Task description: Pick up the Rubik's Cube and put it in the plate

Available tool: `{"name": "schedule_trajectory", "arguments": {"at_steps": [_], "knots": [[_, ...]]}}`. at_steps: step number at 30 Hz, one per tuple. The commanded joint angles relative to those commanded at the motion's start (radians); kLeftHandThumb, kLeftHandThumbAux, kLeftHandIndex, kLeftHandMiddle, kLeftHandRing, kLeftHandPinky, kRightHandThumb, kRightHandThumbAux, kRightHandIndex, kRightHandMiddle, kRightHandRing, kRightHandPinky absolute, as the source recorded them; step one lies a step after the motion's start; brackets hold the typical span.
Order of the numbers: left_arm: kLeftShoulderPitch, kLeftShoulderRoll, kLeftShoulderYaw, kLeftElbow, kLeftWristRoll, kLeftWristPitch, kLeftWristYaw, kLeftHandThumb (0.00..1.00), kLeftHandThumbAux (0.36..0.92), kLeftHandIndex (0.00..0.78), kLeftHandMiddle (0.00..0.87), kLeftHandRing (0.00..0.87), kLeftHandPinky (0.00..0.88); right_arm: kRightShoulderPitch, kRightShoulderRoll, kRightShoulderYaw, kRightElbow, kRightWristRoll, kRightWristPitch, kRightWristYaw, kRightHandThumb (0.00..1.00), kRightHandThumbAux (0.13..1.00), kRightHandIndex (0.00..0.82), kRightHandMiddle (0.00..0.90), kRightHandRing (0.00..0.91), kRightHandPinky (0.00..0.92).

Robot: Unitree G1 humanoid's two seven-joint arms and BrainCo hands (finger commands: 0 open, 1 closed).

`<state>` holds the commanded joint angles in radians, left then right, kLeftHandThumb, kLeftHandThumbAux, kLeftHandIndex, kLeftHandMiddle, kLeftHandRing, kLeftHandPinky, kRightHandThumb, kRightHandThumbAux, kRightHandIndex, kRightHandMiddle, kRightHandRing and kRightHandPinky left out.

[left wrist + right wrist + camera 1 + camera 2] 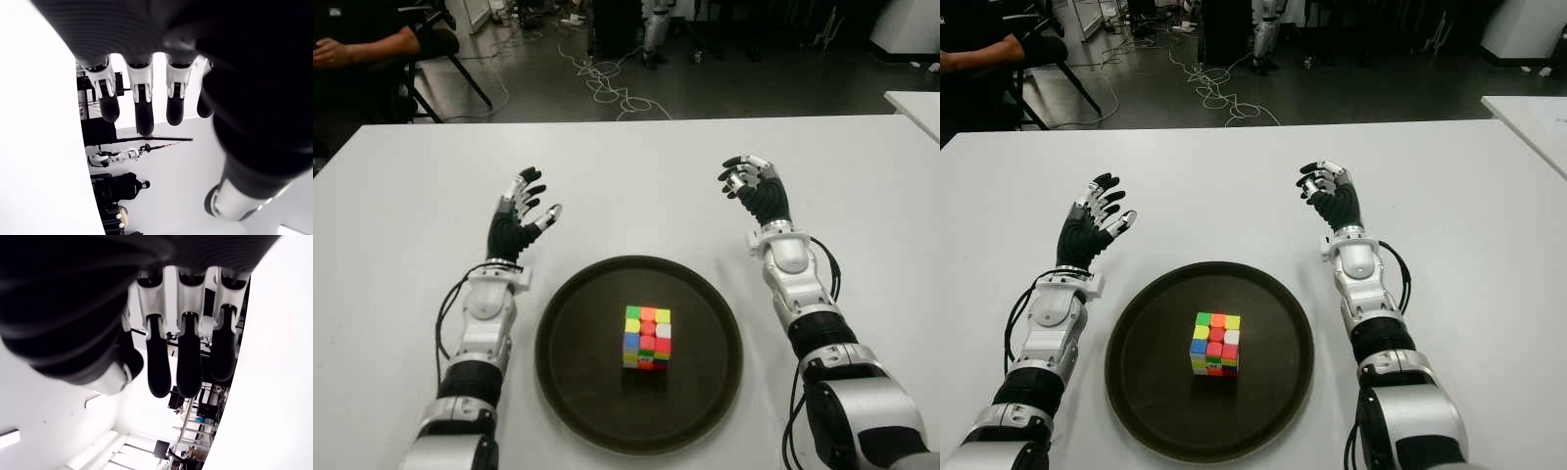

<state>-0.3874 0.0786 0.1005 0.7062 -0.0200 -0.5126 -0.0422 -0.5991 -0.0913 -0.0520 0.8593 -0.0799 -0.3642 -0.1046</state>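
Eye views: multicoloured Rubik's Cube (647, 337) sits inside the round dark brown plate (570, 304) on the white table (401, 196); I judge placement done. Wrist views: my left hand (517, 217) is spread, right hand (756, 188) partly closed, both empty. Best move: keep both clear of the plate

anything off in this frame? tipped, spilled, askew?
Nothing stands out. The Rubik's Cube sits flat inside the dark plate on the white table. Left hand and right hand flank the plate, the left open, the right partly closed, both empty.
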Motion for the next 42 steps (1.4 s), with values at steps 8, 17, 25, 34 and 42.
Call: {"name": "schedule_trajectory", "arguments": {"at_steps": [8, 17, 25, 34, 42], "knots": [[0.000, -0.001, 0.000, -0.004, -0.005, 0.005, -0.004, 0.092, 0.793, 0.108, 0.146, 0.145, 0.136, -0.006, -0.001, -0.003, 0.020, 0.007, -0.009, -0.002, 0.692, 0.723, 0.426, 0.540, 0.552, 0.560], [0.003, 0.000, -0.003, -0.008, -0.002, 0.000, -0.005, 0.072, 0.790, 0.107, 0.138, 0.139, 0.130, -0.009, 0.000, -0.005, 0.026, 0.012, -0.012, 0.000, 0.693, 0.723, 0.426, 0.538, 0.548, 0.553], [0.002, 0.003, -0.004, -0.011, 0.006, 0.012, 0.002, 0.068, 0.796, 0.111, 0.139, 0.136, 0.133, -0.009, -0.001, -0.004, 0.027, 0.013, -0.015, 0.005, 0.690, 0.725, 0.426, 0.535, 0.544, 0.562], [0.005, 0.003, -0.004, -0.011, 0.005, 0.015, -0.002, 0.080, 0.782, 0.109, 0.140, 0.136, 0.130, -0.005, -0.006, 0.001, 0.021, 0.005, -0.014, 0.006, 0.692, 0.724, 0.426, 0.536, 0.553, 0.571], [0.001, 0.004, -0.002, -0.004, -0.001, 0.008, -0.010, 0.085, 0.784, 0.107, 0.142, 0.139, 0.123, -0.006, -0.006, 0.000, 0.023, 0.009, -0.012, 0.015, 0.694, 0.724, 0.427, 0.536, 0.557, 0.566]]}}
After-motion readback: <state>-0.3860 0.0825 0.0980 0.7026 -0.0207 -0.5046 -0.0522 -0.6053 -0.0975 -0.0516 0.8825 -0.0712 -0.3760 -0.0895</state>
